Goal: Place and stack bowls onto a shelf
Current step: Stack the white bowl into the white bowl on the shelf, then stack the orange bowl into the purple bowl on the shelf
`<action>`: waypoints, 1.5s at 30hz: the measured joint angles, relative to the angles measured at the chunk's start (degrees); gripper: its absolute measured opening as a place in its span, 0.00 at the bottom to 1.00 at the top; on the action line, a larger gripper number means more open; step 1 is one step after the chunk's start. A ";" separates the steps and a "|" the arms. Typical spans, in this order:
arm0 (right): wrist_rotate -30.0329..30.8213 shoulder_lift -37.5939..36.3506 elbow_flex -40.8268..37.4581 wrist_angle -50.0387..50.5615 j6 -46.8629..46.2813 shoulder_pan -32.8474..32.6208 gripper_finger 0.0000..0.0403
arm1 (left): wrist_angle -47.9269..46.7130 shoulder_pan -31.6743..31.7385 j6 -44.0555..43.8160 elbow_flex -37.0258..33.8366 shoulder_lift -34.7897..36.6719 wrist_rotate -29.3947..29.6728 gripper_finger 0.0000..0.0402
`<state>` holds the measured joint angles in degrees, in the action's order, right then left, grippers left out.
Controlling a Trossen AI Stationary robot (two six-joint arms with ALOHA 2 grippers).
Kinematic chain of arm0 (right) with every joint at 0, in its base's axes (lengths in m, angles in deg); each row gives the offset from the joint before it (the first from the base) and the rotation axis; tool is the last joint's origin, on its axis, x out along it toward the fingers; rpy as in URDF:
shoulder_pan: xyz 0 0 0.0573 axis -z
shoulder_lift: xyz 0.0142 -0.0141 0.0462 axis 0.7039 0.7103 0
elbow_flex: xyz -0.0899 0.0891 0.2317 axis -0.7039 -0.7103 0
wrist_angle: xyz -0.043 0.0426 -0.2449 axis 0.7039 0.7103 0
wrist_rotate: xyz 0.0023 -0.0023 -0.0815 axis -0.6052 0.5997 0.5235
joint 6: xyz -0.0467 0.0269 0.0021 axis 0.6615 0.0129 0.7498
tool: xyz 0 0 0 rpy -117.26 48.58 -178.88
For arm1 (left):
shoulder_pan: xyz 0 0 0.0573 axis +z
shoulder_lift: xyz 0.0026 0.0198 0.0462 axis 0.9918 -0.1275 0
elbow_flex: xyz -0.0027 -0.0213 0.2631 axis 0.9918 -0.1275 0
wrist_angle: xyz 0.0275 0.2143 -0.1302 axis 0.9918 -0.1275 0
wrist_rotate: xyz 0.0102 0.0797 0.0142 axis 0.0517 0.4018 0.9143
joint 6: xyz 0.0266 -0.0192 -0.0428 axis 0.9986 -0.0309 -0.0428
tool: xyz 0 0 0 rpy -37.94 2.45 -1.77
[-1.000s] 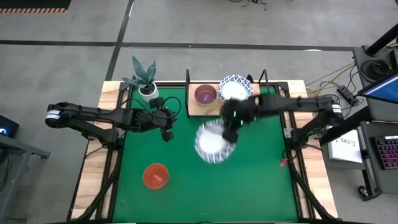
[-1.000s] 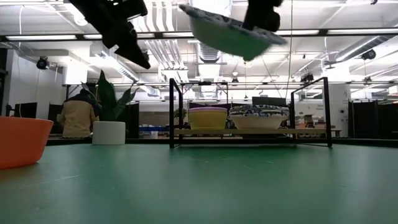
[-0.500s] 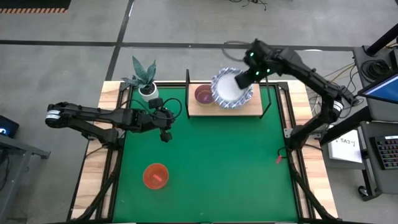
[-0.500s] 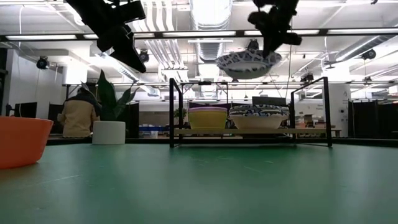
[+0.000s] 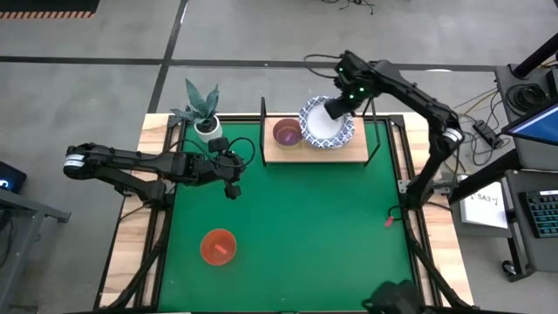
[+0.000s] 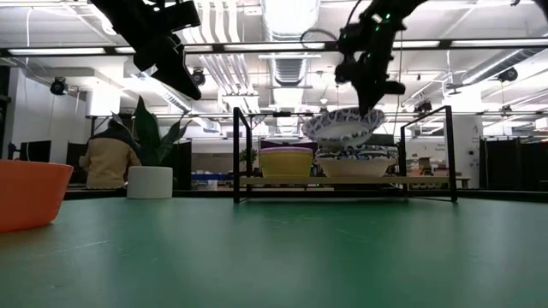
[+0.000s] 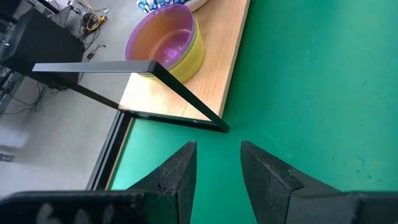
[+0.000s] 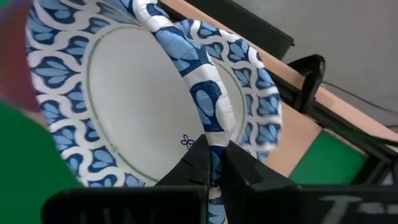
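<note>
**Bowls and shelf**

The wooden shelf (image 5: 283, 153) with black uprights stands at the table's far edge. On it sits a purple bowl (image 5: 287, 133) nested in a yellow bowl (image 7: 189, 53). Beside them rests a white blue-patterned bowl (image 6: 355, 164), and a second patterned bowl (image 5: 326, 125) hangs tilted just above it (pinched at its rim). A red bowl (image 5: 218, 246) lies upright well apart on the mat.

Purple bowl (image 7: 163, 38) on shelf (image 7: 186, 93)

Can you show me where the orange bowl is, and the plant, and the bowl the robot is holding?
Orange bowl (image 5: 218, 247): high view, middle of its inside.
Plant (image 5: 201, 104): high view, on its leaves.
Held bowl (image 6: 344, 129): low view, patterned outer side, just above the bowl on the shelf.
</note>
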<state>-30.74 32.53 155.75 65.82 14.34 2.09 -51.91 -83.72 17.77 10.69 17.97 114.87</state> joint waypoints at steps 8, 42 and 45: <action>2.58 5.61 0.13 -0.52 -0.19 0.32 0.13 | 0.03 -0.01 -0.11 0.00 0.00 -0.02 0.27; 3.86 -27.94 -35.31 -42.12 6.36 -30.97 0.25 | 0.54 -0.01 -4.04 -2.43 -0.01 -8.12 0.27; 3.92 -31.88 -42.02 -49.49 7.58 -36.58 0.26 | 0.55 -0.03 -6.68 -2.43 -0.03 -11.36 0.27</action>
<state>-26.83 0.65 113.72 16.33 21.92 -34.50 -51.36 -83.76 11.09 8.26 17.94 103.51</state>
